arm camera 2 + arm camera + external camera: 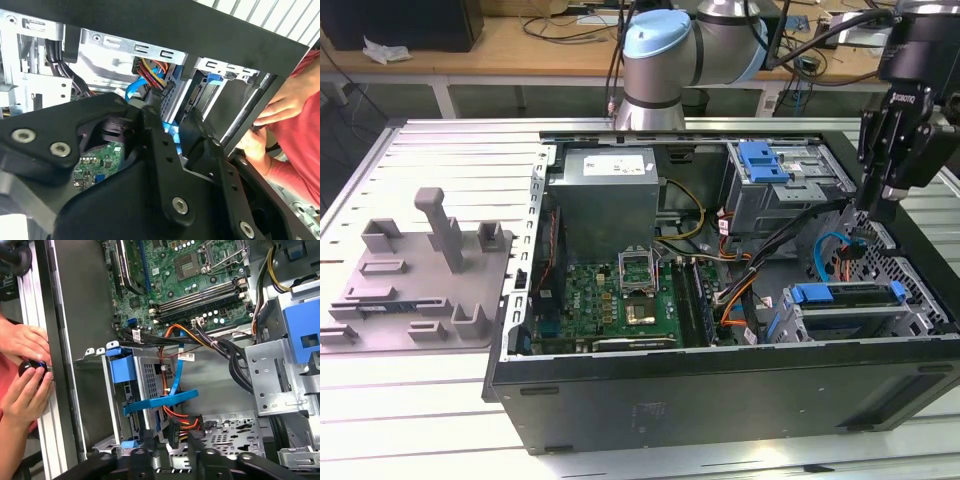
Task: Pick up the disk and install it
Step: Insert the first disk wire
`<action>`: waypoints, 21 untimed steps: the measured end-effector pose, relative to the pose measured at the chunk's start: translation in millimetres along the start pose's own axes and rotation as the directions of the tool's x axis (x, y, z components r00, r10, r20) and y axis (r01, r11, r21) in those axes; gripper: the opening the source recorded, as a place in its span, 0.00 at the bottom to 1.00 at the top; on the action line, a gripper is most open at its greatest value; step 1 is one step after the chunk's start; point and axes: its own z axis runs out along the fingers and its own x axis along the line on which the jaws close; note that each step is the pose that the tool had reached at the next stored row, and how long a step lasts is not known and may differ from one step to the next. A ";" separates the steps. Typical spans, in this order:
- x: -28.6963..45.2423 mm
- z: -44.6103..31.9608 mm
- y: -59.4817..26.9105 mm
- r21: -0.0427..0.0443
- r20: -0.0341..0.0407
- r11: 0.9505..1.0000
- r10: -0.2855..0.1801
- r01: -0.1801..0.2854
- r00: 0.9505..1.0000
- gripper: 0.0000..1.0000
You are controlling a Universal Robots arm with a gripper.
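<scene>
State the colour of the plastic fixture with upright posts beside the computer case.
Grey; the plastic fixture with upright posts shows best in the exterior view.

In the exterior view, a grey fixture (430,292) sits at nine o'clock of the open computer case (720,390); the power supply (610,200) lies at twelve o'clock of the motherboard (605,300).

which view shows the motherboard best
The exterior view: nearly the whole green motherboard lies in sight in the open case. The first wrist view shows one end of it, cut off at the edge. The second wrist view shows a small green board patch, perhaps it.
</scene>
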 end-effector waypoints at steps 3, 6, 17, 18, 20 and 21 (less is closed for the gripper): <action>-0.9 2.0 -0.1 -0.001 0.000 1.000 0.003 -0.003 1.000 0.35; -2.0 3.9 -1.6 -0.007 0.000 1.000 0.015 -0.015 1.000 0.35; -1.1 13.9 -5.6 -0.023 -0.001 0.999 0.040 -0.040 0.999 0.35; -1.6 15.4 -5.7 -0.023 -0.001 0.999 0.040 -0.040 0.999 0.35; -3.4 19.7 -5.7 -0.023 -0.002 0.999 0.040 -0.040 0.999 0.35; -3.8 20.7 -5.7 -0.023 -0.002 0.999 0.040 -0.040 0.999 0.35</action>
